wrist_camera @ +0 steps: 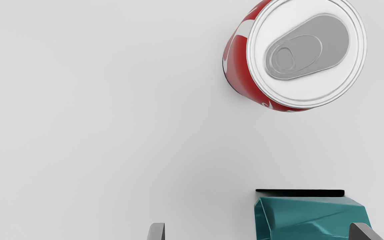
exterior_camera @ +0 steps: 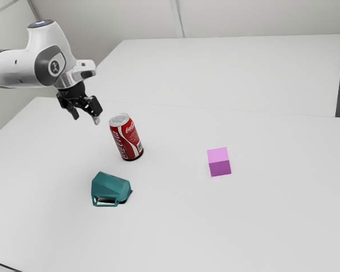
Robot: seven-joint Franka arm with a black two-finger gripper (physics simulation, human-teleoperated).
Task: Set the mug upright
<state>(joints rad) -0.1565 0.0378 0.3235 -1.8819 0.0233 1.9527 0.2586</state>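
Observation:
My gripper hangs above the table in the exterior view, higher than the mug and apart from it. The teal mug lies on its side on the table, its handle toward the exterior view's bottom edge. In the wrist view my gripper is open, its two fingertips wide apart. Part of the mug shows there beyond and below the fingertips, nearer one of them; the rest is cut off by the picture's edge.
A red Coca-Cola can stands upright close to the mug. A pink-purple cube sits farther toward the exterior view's right. All rest on the white table.

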